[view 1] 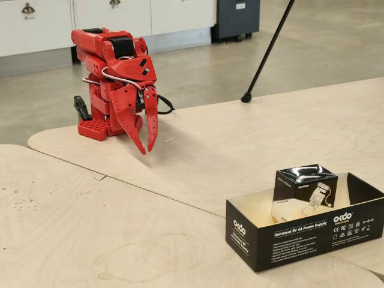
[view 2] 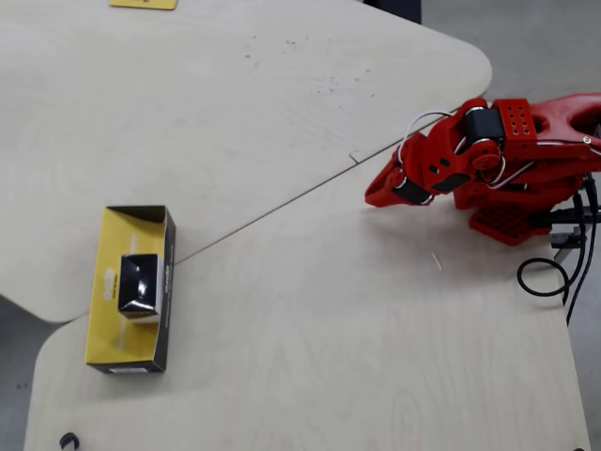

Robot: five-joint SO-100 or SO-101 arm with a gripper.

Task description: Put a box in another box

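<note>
The small white-and-black box stands inside the long black OKdo box, near its middle in the fixed view. In the overhead view the small box sits in the middle of the tan-lined long box at the left table edge. My red gripper is folded down close to the arm's base, far from both boxes. It points at the tabletop, its tips are nearly touching, and it holds nothing. From above, the gripper shows as one red point.
A black tripod leg comes down onto the table near its back edge. Black cables loop beside the arm's base. A seam runs between the two tabletops. A yellow card lies at the far edge.
</note>
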